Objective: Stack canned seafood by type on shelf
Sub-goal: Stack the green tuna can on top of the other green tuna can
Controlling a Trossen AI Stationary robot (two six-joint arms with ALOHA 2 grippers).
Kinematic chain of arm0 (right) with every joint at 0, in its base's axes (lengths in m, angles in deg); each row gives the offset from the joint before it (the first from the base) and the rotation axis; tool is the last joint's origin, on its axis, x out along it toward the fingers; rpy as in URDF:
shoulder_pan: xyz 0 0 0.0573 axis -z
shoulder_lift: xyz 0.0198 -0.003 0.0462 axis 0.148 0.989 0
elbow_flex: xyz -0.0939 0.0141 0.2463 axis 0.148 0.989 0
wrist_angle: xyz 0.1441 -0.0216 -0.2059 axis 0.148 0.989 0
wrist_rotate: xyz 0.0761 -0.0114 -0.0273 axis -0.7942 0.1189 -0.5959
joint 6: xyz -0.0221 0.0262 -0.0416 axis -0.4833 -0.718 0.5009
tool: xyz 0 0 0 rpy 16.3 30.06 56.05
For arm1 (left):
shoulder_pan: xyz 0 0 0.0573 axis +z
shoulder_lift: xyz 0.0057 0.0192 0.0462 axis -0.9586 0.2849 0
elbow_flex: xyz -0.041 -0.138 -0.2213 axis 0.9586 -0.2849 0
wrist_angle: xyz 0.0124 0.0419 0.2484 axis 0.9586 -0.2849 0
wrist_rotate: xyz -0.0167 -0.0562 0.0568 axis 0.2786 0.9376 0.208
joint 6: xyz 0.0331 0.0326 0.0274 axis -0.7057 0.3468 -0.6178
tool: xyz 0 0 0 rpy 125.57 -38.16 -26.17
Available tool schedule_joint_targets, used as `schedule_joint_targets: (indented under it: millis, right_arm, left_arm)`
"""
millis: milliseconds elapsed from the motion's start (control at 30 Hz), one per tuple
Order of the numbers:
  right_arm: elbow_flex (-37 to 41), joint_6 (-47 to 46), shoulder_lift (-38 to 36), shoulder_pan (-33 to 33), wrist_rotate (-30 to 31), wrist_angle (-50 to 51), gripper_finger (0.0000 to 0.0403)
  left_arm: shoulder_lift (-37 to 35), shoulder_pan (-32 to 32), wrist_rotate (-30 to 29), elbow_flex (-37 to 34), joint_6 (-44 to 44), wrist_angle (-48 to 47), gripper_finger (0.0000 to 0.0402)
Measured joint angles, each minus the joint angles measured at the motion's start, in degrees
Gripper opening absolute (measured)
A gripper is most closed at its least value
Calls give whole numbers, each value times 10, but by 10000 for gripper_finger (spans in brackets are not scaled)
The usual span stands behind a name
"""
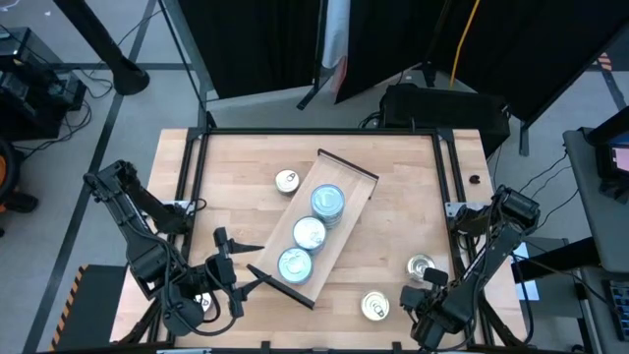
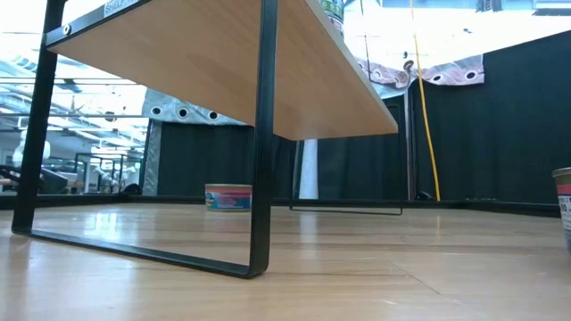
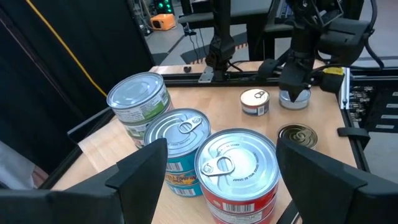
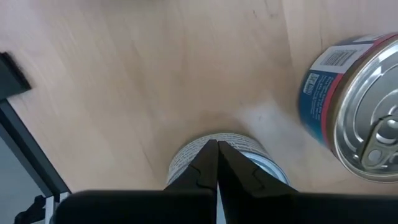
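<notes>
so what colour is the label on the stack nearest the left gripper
Red on the nearest stack, clearest in the left wrist view.

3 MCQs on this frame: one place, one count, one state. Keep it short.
1. Where is the left hand?
A. At the shelf's near end, facing the stacks
B. Over the far loose tin
C. Beyond the table's far edge

2. How many tin stacks are on the shelf?
A. Two
B. Three
C. Five

3. What state is the right hand in?
A. Wide open
B. Shut, just above a loose tin
C. Shut on the shelf rail

Answers:
1. A: the left hand sits open by the shelf's near end, and its wrist view looks straight at the stacks.
2. B: the high view shows three stacks in a row along the board.
3. B: the right hand has its fingers pressed together over a loose tin on the table.
</notes>
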Motion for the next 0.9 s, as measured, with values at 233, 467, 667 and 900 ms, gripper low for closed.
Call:
schedule_joint_targets:
  millis: [233,467,667,900]
  right_arm:
    - [4,0,0,-10,3,-7,0]
    - [37,0,-1,-10,6,-69,0]
    - [56,0,0,-10,3,-99,0]
    - [74,-6,1,-10,2,-121,0]
  left_arm:
    - [0,0,0,0,0,0,301]
    - [0,0,0,0,0,0,301]
    - [0,0,0,0,0,-1,301]
    - [0,0,0,0,0,-1,301]
